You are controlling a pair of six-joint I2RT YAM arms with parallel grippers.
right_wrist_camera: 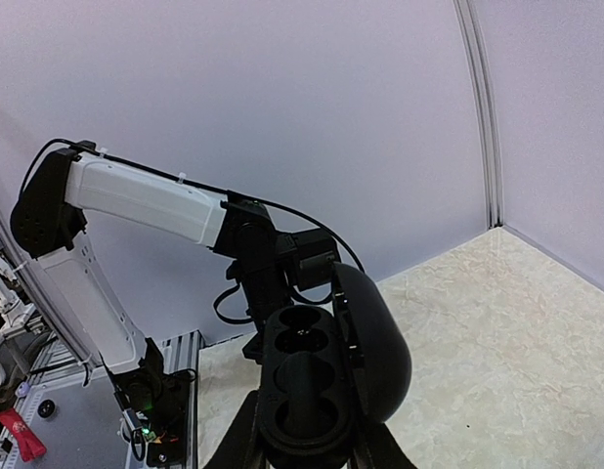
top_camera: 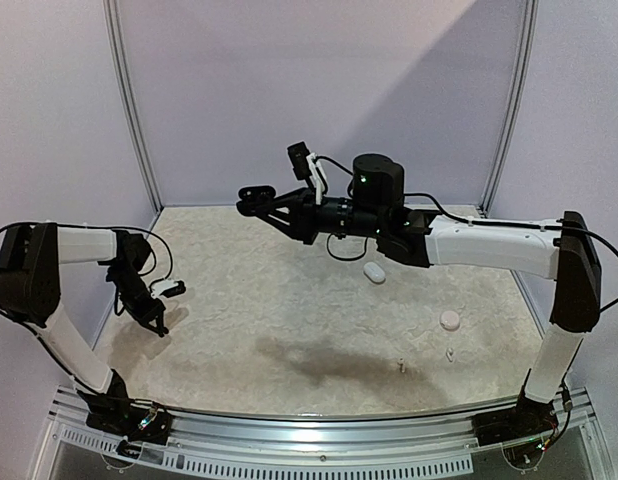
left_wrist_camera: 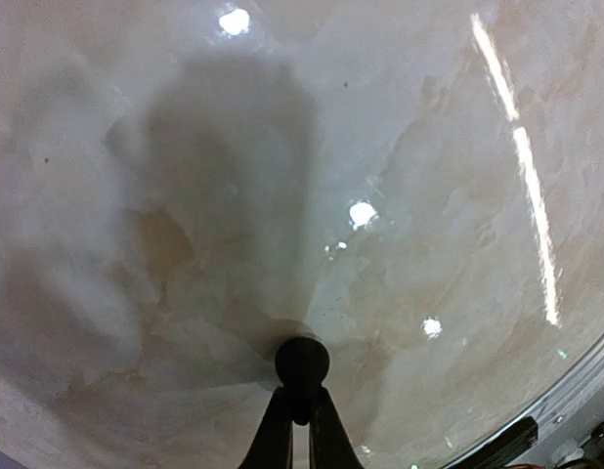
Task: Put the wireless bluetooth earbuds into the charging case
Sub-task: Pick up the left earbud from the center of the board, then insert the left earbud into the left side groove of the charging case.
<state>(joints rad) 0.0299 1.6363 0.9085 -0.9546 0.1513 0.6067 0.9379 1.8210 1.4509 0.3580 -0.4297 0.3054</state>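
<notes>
Closure of the left hand (left_wrist_camera: 302, 403) on a round black earbud (left_wrist_camera: 302, 362) is shown only by the left wrist view. There the bud is pinched at the very fingertips against the glossy, marbled tabletop (left_wrist_camera: 429, 176); whether it touches that surface cannot be told. From above, the same hand (top_camera: 154, 320) is seen pointing down near the left edge, and the bud is too small to be made out.

The right hand (right_wrist_camera: 307, 445) is clamped on the base of a black charging case (right_wrist_camera: 317, 386). The case is opened toward the right wrist camera, with its lid (right_wrist_camera: 378, 342) swung to the right and its round wells (right_wrist_camera: 302, 342) in view. In the top view the case (top_camera: 251, 196) is only a dark shape held high over the rear middle, well apart from the left hand.

Only the top view shows what lies on the tabletop. A white pebble-like case (top_camera: 375, 272) is partly overhung by the right forearm, and a round pale case (top_camera: 450, 319) lies nearer the right edge. Two white earbuds (top_camera: 399, 366) (top_camera: 450, 354) lie apart from each other toward the front right. Behind the held case, the left arm (right_wrist_camera: 146, 200) is seen in the right wrist view.
</notes>
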